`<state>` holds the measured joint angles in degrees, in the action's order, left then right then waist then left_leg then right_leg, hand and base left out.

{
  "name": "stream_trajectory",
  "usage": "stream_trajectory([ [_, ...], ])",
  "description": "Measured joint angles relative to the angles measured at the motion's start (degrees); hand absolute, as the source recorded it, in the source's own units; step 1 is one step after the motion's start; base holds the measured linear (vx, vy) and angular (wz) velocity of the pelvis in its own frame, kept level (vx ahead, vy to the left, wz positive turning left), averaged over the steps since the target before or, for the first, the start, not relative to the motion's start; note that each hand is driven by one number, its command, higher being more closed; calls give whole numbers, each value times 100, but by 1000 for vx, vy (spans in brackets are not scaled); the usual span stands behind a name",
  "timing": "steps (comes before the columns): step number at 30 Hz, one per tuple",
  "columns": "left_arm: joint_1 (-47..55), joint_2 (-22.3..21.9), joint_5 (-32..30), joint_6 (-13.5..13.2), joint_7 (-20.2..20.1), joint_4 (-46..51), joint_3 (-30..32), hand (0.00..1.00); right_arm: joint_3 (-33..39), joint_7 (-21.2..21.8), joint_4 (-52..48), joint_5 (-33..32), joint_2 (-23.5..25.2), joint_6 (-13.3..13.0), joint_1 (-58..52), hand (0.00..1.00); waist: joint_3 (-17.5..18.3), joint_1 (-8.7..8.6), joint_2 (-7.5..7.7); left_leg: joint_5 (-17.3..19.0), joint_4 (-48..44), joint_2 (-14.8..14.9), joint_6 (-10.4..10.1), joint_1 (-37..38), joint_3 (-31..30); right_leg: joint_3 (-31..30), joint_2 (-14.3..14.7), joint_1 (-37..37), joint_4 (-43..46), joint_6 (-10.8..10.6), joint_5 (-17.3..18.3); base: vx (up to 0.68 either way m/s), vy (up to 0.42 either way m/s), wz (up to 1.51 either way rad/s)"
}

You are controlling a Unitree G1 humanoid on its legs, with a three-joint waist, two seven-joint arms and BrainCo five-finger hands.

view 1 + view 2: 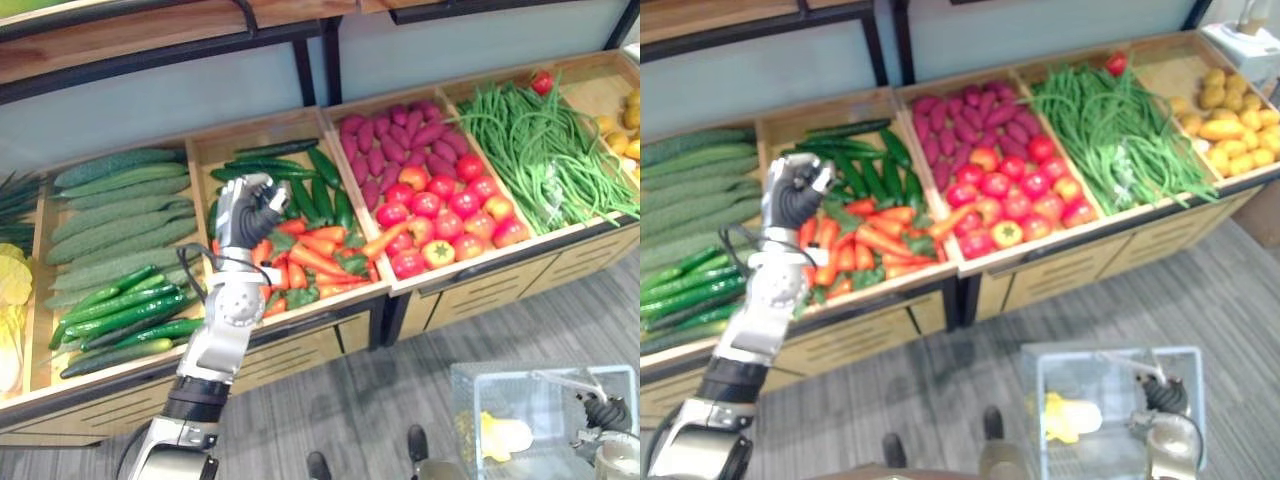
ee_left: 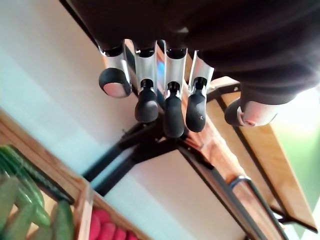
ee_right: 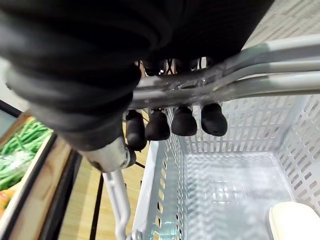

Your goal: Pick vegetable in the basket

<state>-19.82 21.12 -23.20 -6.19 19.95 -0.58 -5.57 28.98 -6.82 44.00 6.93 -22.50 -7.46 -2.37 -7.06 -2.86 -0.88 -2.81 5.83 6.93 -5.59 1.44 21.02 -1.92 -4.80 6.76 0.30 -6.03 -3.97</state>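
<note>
Clear mesh basket [image 1: 468, 405] low R, w/ pale-yellow veg [image 1: 506, 436] inside.

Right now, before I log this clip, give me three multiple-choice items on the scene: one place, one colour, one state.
1. Which bin is the left hand above?
A. green beans
B. carrots
C. yellow potatoes

2. What colour are the sweet potatoes behind the tomatoes?
A. purple-red
B. white
C. orange

3. What is the right hand doing?
A. hanging open
B. resting flat on the floor
C. gripping the basket handle

Answers:
1. B: the hand, fingers curled and empty, is raised over the carrots.
2. A: they form a purple-red pile at the back of the tomato bin.
3. C: its fingers curl round the metal handle.
</note>
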Motion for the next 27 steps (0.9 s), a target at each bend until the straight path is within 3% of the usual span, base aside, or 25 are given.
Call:
stream_trajectory([
  [4, -2, -156, 0, -92, -123, 43, -461, 100, -10, 9, -165, 109, -25, -1, -67, 100, 158, -2, 62, 15, 1, 34, 7, 15, 43, -36, 2, -8, -2, -6, 4, -1, -1, -5],
  [14, 2, -377, -5, -74, -234, 44, -526, 100, -19, 121, -392, 207, 240, 80, -544, 100, 305, -2, 142, 34, 2, 29, 16, -3, 34, -12, -49, -14, -12, -5, 4, 0, 0, 0],
  [15, 3, -411, -6, -74, -234, 44, -523, 0, -18, 121, -392, 207, 268, 100, -594, 100, 319, -2, 146, 33, 2, 26, 17, -3, 32, -9, -53, -19, -12, -5, 4, 0, 0, 0],
  [22, 171, -547, -113, 4, -267, 28, -515, 0, -14, 214, -378, 206, 461, 116, -771, 100, 396, -6, 147, 29, 3, 21, 24, -6, 7, 29, -68, -38, -9, -8, 6, 2, -2, 2],
  [27, 156, -292, -1688, 372, -283, -567, -559, 0, -33, 214, -387, 211, 596, 114, -743, 100, 442, -1, 174, 23, 4, 16, 28, -27, -9, 81, -87, -45, -13, -24, 17, -4, -2, 4],
])
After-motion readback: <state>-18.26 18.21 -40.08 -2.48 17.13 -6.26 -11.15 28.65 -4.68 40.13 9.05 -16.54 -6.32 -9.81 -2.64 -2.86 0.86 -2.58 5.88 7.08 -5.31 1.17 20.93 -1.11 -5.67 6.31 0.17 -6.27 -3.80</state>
